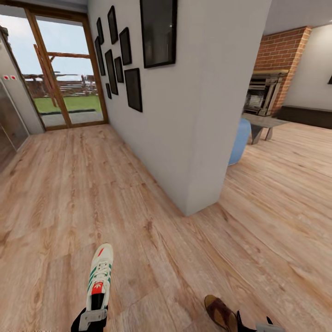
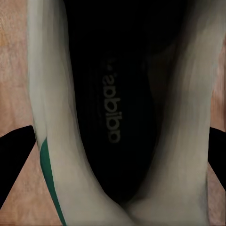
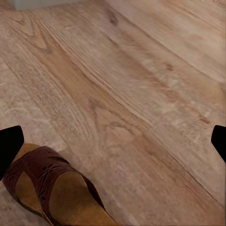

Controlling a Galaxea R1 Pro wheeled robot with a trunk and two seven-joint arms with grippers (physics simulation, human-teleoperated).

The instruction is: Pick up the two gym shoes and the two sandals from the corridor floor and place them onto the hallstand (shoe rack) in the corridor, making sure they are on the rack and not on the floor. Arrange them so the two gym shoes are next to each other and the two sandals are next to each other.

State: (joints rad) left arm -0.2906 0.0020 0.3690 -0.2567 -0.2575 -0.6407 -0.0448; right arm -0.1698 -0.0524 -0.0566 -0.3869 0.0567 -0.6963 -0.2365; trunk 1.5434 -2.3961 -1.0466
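**Sneaker held up over the corridor planks**

Left gripper (image 1: 92,318) is clamping one white sneaker (image 1: 100,275) by its heel above the wood floor (image 1: 69,193). Right gripper (image 1: 258,325) (grip unclear) is hovering beside a brown sandal (image 1: 220,311); grey wall (image 1: 203,115) is dividing the room.

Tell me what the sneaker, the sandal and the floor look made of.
Gym shoe: smooth white leather-like upper, green stripes, dark lining. Sandal: maroon smooth straps, likely leather or synthetic, on a matte tan footbed. Corridor floor: wood-grain planks, low sheen; wood or laminate, can't tell.
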